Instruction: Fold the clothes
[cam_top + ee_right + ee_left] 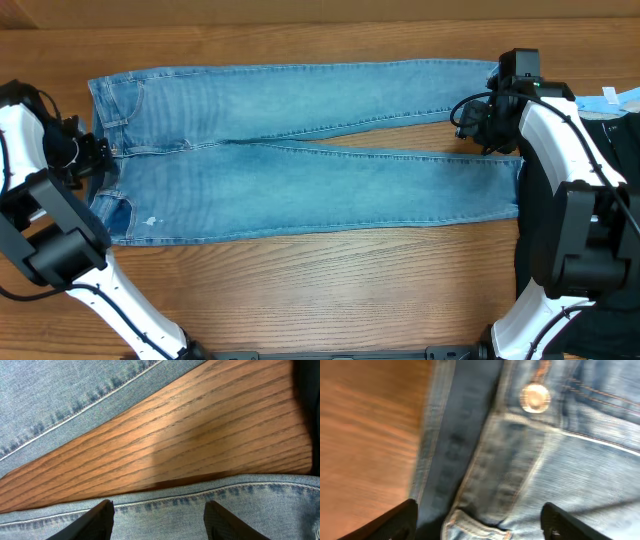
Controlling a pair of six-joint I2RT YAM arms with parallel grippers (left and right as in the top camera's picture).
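The clothes (300,170), light blue jeans, lie flat across the wooden table with the waistband at the left and both legs running right. My left gripper (97,158) hovers at the waistband's middle. In the left wrist view it (480,527) is open, its fingertips (400,520) spread either side of the waistband below the metal button (535,397). My right gripper (478,125) sits near the hems, over the gap between the legs. In the right wrist view it (159,522) is open above the near leg's inner seam (200,495), with nothing pinched.
Bare wood (190,435) shows in the wedge between the two legs. A dark mat or cloth (625,150) lies off the table's right side, with a small pale blue item (612,97) at its top edge.
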